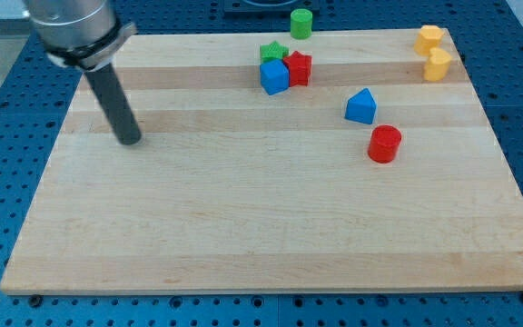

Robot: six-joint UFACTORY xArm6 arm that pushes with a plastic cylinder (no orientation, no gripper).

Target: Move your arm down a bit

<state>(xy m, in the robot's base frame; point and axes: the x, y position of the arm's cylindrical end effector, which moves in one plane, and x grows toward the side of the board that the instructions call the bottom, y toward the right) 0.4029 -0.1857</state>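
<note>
Tip: my tip (pixel 131 141) is seen resting on the tabletop (pixel 243 227) at the view's left, well apart from every block.
Hand: none is fitted; only a straight dark rod is carried, and nothing is held by it.
Green cylinder (pixel 300 23): placed at the view's top edge, beyond the other blocks.
Central cluster: a green star (pixel 271 51), a blue cube (pixel 274 76) and a red star-like block (pixel 299 68) are packed together, touching.
Blue wedge-like block (pixel 360 106): set to the view's right of the cluster.
Red cylinder (pixel 384 143): found just below the blue wedge-like block.
Yellow blocks: two, one (pixel 429 39) above the other (pixel 438 64), are seen at the view's top right corner.
</note>
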